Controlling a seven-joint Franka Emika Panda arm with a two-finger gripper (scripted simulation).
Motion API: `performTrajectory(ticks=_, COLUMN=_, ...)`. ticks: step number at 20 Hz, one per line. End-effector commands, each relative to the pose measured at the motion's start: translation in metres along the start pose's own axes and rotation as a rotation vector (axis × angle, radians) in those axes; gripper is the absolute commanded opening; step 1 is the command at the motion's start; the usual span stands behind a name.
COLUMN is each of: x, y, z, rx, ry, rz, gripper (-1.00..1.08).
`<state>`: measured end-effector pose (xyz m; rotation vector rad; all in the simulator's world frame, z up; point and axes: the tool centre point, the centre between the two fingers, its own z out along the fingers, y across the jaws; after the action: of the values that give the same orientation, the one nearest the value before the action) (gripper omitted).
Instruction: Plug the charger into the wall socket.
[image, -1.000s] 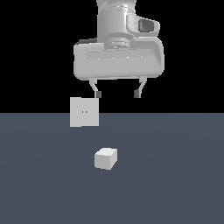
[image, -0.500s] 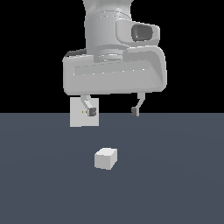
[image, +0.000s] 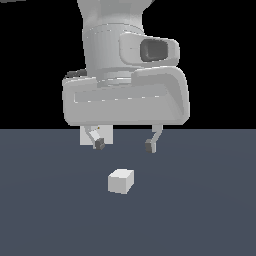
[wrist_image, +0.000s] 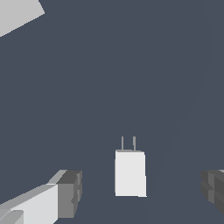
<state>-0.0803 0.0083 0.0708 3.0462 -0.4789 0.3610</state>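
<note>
The charger (image: 120, 181) is a small white-grey cube lying on the dark grey floor. In the wrist view the charger (wrist_image: 130, 173) shows two thin prongs sticking out of one end. My gripper (image: 124, 145) hangs open and empty above the charger, its fingertips (image: 99, 144) spread wider than the cube. In the wrist view the gripper (wrist_image: 142, 193) has the cube between its two fingers, not touching. The wall socket (image: 107, 134) is mostly hidden behind my hand; only its lower part shows. A corner of the wall socket (wrist_image: 17, 15) shows in the wrist view.
The dark grey floor (image: 200, 210) spreads around the charger. My large hand body (image: 125, 95) fills the middle of the exterior view.
My hand has come down and nearer to the camera, over the charger. It now covers most of the wall socket. The charger has not moved.
</note>
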Motion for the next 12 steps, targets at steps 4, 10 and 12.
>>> performTrajectory(ticks=4, x=-0.0048, y=-0.0009, z=0.0058, rx=-0.004, ry=0.013, rz=0.018, gripper=1.00)
performTrajectory(ticks=10, x=-0.0057, y=-0.0012, z=0.0080, rx=-0.004, ry=0.011, rz=0.017, gripper=1.00)
performTrajectory(ticks=12, x=-0.0068, y=-0.0012, z=0.0118, rx=-0.004, ry=0.012, rz=0.017, gripper=1.00)
